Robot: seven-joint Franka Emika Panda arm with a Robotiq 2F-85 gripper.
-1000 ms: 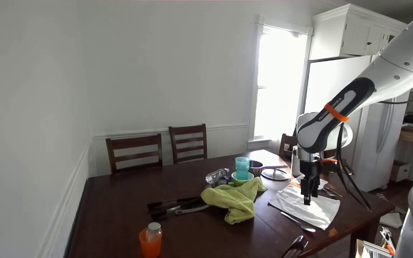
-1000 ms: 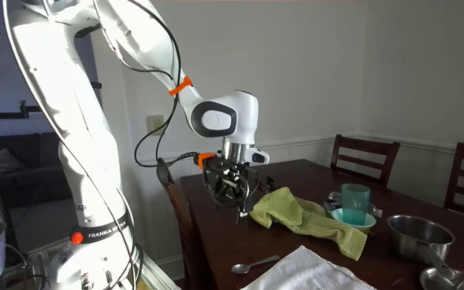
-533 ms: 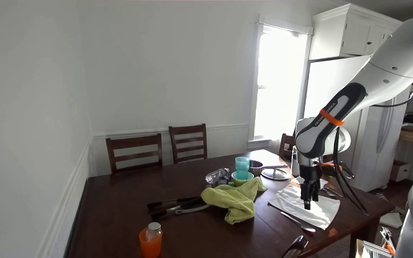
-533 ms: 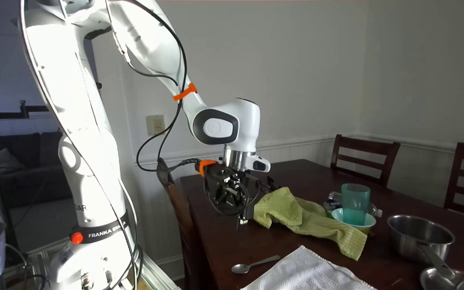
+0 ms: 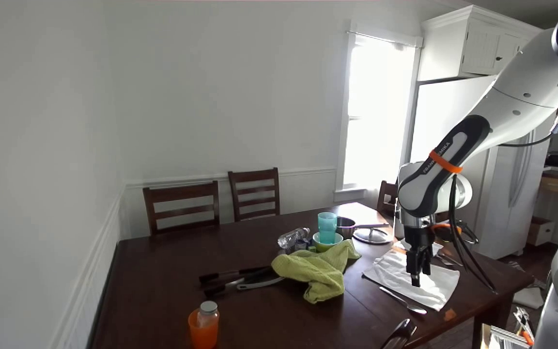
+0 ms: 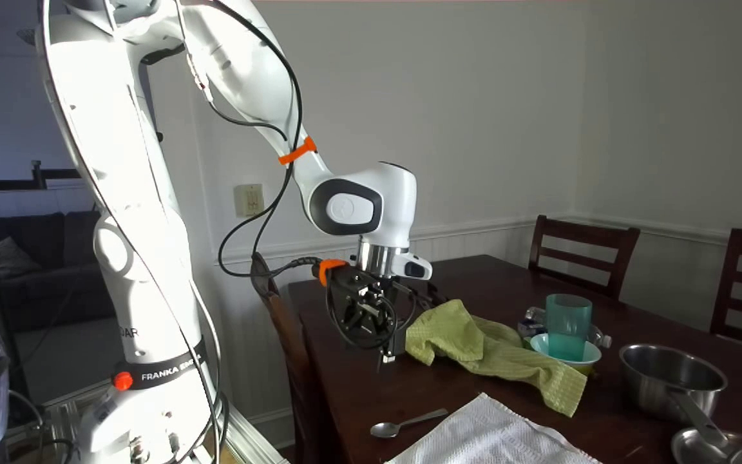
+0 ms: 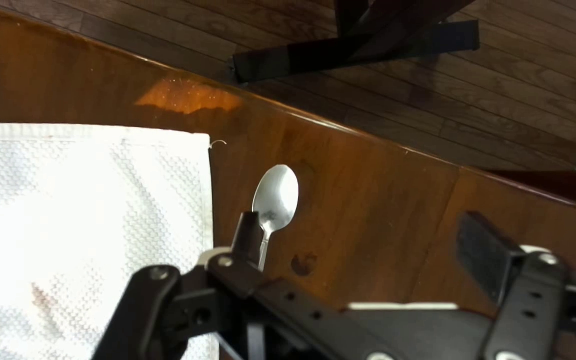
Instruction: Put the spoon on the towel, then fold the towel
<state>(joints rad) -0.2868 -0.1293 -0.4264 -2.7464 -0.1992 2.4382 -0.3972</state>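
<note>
A silver spoon (image 5: 415, 309) lies on the dark table beside the white towel's edge. It also shows in an exterior view (image 6: 386, 430) and the wrist view (image 7: 276, 195). The white towel (image 5: 389, 272) lies spread flat; it also shows in an exterior view (image 6: 487, 433) and the wrist view (image 7: 83, 210). My gripper (image 5: 420, 277) is open and empty, pointing down above the table near the spoon; it also shows in an exterior view (image 6: 385, 358). In the wrist view, the left finger of the gripper (image 7: 363, 220) overlaps the spoon's neck and hides most of its handle.
A crumpled green towel (image 5: 317, 275) lies beside black-handled utensils (image 5: 230, 275). A teal cup (image 5: 327, 228) stands in a bowl by a bottle (image 5: 292, 237). A pot (image 6: 661, 380) and a lid (image 5: 372, 236) stand farther along. The table edge (image 7: 318, 120) runs close to the spoon.
My arm and gripper have moved down toward the table. The spoon and both towels have not moved.
</note>
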